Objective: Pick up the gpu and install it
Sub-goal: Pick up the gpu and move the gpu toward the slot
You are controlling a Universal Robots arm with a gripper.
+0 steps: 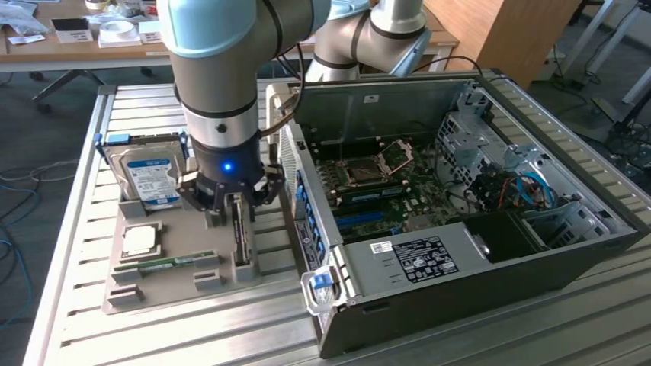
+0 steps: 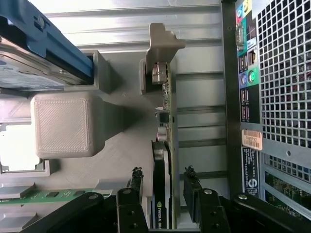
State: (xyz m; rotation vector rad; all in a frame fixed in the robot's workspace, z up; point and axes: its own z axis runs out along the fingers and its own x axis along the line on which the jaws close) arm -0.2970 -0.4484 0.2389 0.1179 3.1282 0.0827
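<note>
Here, pincer (image 2: 164, 171) hangs part open astride the gpu (image 2: 160, 194), gripping nothing; the card stands on edge in its tray (image 1: 163, 293) slot, likely so its top edge can be grasped.

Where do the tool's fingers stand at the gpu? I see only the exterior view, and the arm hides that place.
Observer: In the wrist view the tool is open and straddles the gpu, with one finger on each side.
Operator: Do they touch the gpu?
Observer: No. A gap shows between each finger and the gpu.
Operator: Is the gpu seated in something?
Observer: Yes. It stands on edge, and its far end sits in a slotted post of the grey holder.
</note>
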